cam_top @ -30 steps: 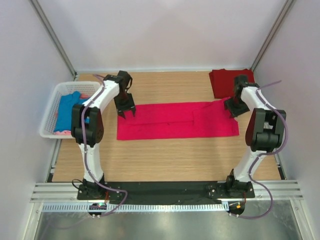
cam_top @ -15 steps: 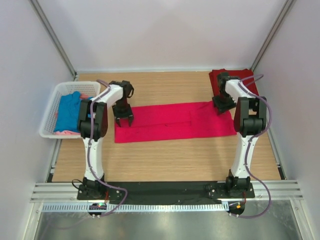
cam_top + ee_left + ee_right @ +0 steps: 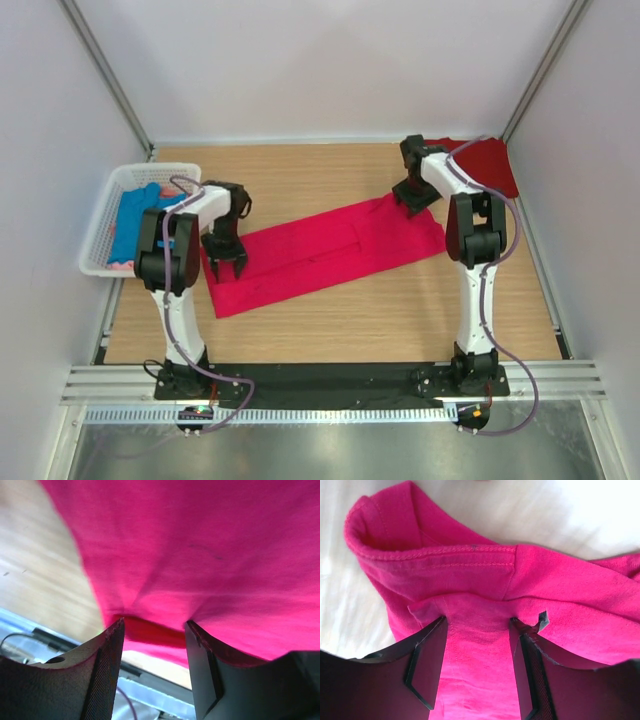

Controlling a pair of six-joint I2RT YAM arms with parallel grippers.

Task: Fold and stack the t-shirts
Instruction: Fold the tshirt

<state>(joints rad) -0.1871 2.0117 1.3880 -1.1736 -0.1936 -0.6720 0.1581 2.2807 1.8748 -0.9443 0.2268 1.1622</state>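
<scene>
Both arms swung left since a second ago, dragging the bright pinkish-red t-shirt [image 3: 320,255], so its long folded strip now lies slanted on the table [image 3: 350,320], left end nearer the bases. The left gripper [image 3: 226,265] presses, part open, on the left end, cloth puckered between its fingers; the right gripper [image 3: 410,195] presses, part open, on the right end just below a stitched hem. Far right corner: darker red t-shirt [image 3: 492,165]. The blue t-shirt [image 3: 135,220] lies in the white basket [image 3: 100,225]
</scene>
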